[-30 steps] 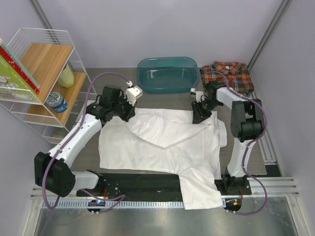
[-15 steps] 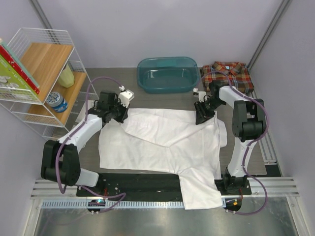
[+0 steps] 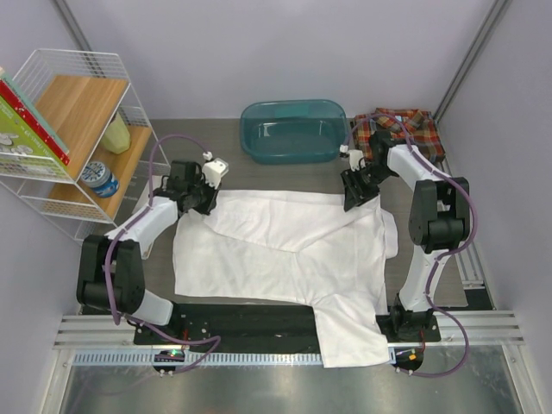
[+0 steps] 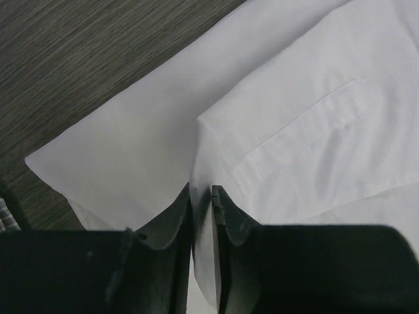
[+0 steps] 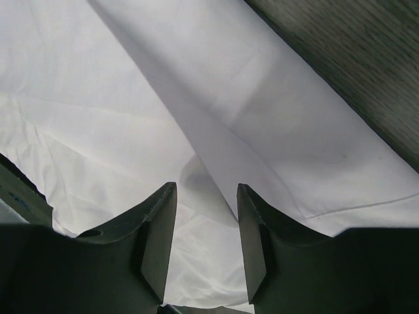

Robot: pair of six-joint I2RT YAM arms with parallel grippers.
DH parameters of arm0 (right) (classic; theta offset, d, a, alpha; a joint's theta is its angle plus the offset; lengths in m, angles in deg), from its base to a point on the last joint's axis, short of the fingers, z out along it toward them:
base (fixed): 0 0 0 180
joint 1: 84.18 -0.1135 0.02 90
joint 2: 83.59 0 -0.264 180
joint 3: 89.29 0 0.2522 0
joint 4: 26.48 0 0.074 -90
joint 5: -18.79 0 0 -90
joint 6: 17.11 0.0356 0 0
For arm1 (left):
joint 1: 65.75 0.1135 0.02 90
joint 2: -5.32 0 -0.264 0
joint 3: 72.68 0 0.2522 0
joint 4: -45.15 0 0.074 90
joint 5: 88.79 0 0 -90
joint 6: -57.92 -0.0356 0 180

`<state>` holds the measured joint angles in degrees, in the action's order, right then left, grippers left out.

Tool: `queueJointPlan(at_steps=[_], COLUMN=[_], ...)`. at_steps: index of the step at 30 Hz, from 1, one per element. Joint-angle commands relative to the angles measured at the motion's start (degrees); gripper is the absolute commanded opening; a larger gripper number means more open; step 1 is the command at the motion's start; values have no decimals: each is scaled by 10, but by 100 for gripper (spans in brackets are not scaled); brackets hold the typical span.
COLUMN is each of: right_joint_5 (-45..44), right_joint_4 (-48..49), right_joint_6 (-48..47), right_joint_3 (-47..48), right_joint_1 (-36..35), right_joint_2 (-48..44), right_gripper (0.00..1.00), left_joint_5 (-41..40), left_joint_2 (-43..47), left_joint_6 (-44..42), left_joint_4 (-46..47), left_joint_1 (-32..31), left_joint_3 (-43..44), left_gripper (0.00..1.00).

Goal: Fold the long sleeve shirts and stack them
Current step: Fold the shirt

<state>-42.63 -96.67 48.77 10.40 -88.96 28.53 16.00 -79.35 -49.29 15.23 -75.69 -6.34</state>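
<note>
The white shirt (image 3: 293, 250) lies spread on the bench (image 3: 276, 177) just in front of the teal tub (image 3: 293, 134). The plaid shirt (image 3: 429, 129) sits bunched right of the tub. Left of the tub, a wire rack (image 3: 52, 207) holds books (image 3: 26, 121), a yellowish bottle (image 3: 116, 135) and a blue-lidded jar (image 3: 102, 179).

From overhead both claws just meet the shirt's far edge. The wrist views show more: the left claw (image 4: 201, 191) pinches a raised fold of white cloth, and the right claw (image 5: 206, 190) is spread over it.
</note>
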Motion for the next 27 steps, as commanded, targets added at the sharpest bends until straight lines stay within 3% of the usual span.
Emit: queueJointPlan(at_steps=[1, 2, 6, 14, 20, 27], right_joint_5=[-19, -24, -55, -87, -130, -200], right_joint_4=[-25, -26, -29, -29, 27, 112], right_joint_6=[-14, -17, -29, -36, -26, -19], right_joint_3=[27, 25, 9, -27, -55, -55], right_joint_1=[1, 2, 1, -1, -4, -4], right_joint_2=[-34, -37, -57, -88, -57, 20], right_gripper=[48, 48, 48, 47, 46, 44], left_joint_5=[-51, -89, -125, -72, 13, -24], left_joint_2=[-23, -24, -9, 18, -65, -182], left_joint_6=[-11, -4, -11, -63, -143, -172], left_joint_4=[-31, -38, -49, -82, -177, -192], left_joint_1=[6, 8, 57, 68, 54, 46], left_joint_3=[14, 16, 24, 43, 129, 232], left_gripper=[27, 41, 60, 62, 59, 55])
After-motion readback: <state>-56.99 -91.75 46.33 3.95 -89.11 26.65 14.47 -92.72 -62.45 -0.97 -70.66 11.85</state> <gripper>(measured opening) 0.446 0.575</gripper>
